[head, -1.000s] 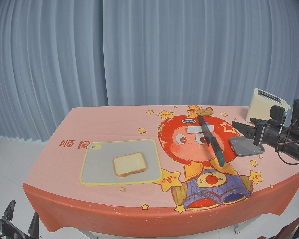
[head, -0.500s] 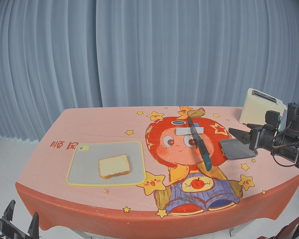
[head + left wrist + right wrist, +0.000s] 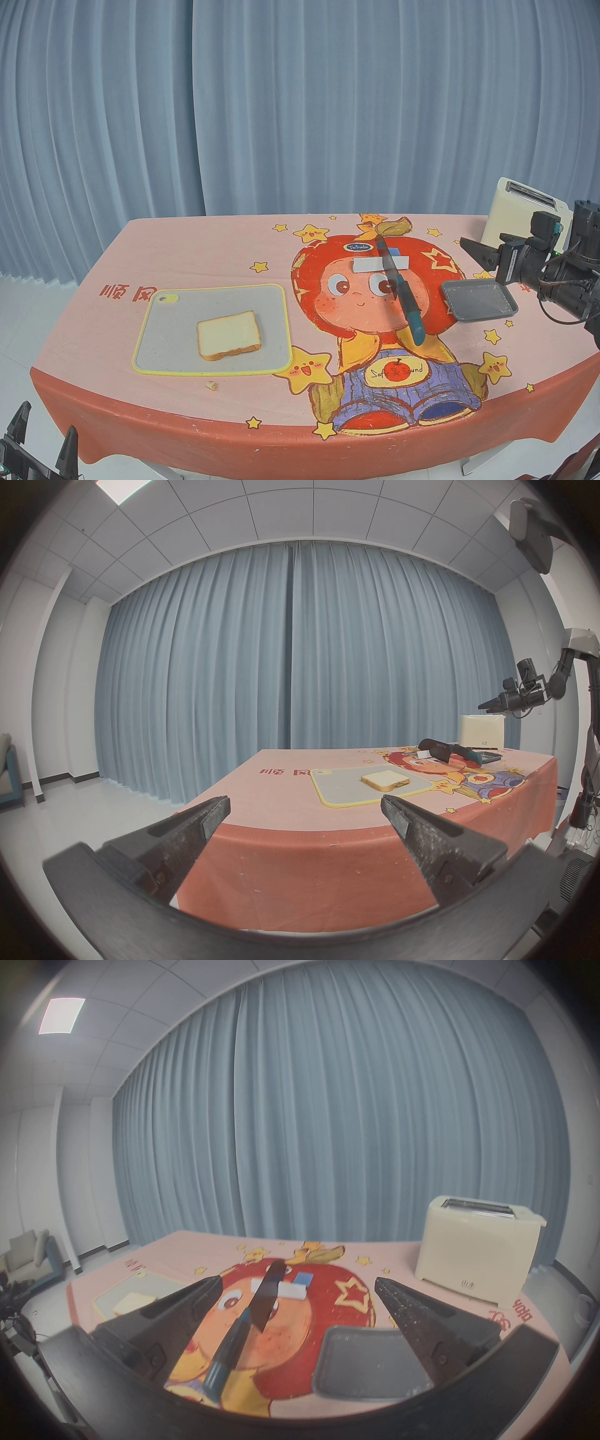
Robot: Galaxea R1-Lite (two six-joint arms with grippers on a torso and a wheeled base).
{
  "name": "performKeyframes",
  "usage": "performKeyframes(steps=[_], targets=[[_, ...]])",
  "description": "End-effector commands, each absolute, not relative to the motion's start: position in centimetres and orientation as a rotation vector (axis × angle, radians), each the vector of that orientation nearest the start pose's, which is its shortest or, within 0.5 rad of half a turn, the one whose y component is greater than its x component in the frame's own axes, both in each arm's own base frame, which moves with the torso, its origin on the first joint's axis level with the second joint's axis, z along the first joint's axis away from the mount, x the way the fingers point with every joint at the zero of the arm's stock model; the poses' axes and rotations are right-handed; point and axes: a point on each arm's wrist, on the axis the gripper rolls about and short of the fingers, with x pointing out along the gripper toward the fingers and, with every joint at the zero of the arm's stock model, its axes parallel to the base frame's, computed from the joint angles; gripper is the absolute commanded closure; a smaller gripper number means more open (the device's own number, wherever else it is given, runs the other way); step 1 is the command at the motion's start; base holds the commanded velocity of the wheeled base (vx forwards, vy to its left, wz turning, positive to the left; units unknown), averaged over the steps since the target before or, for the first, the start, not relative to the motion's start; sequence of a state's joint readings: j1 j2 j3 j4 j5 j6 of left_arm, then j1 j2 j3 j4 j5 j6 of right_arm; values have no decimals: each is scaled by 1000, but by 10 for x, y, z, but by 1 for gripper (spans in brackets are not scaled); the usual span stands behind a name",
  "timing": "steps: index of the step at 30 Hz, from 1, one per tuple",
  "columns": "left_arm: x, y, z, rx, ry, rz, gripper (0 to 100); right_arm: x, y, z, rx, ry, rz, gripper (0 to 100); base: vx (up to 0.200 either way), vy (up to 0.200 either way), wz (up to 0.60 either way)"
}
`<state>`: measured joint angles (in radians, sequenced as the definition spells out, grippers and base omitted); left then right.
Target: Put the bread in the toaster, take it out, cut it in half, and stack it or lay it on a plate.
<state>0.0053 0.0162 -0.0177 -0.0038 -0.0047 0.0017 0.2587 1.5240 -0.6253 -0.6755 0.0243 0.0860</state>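
A slice of bread point(image 3: 228, 334) lies flat on a grey cutting board with a yellow rim point(image 3: 175, 337) at the table's left. A cream toaster point(image 3: 524, 211) stands at the far right corner. A knife with a teal handle point(image 3: 403, 294) lies in the middle, its blade propped on a small white block point(image 3: 370, 264). A grey plate point(image 3: 479, 299) lies right of the knife. My right gripper point(image 3: 484, 245) hangs open and empty above the plate, in front of the toaster. My left gripper point(image 3: 47, 422) is open and empty, low beyond the table's front left corner.
A crumb point(image 3: 212, 385) lies in front of the board. The tablecloth is pink with a cartoon print and hangs over the near edge point(image 3: 262, 437). Blue curtains close off the back. In the right wrist view the knife point(image 3: 247, 1319) and plate point(image 3: 369, 1363) lie below the open fingers.
The head camera shifted between the earliest frame and the later ones. Since half a second ago my right gripper has drawn back toward the toaster, uncovering the plate. Bread and knife are unmoved.
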Motion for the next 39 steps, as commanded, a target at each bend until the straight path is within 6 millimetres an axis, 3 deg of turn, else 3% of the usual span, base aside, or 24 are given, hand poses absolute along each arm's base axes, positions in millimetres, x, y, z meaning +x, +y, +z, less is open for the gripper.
performKeyframes(steps=[1,9,11,21,32,39], targets=[[-23,0,76,2,-5,2,0,260,68,171,54,240,231,0,0,0,0],[-23,0,76,2,-5,2,0,265,71,159,52,277,235,0,0,0,0],[-23,0,76,2,-5,2,0,260,86,151,38,308,286,0,0,0,0],[-23,0,76,2,-5,2,0,245,145,156,-5,305,327,0,0,0,0],[-23,0,76,2,-5,2,0,255,157,162,-2,333,254,0,0,0,0],[-23,0,76,2,-5,2,0,258,160,156,-17,346,222,0,0,0,0]])
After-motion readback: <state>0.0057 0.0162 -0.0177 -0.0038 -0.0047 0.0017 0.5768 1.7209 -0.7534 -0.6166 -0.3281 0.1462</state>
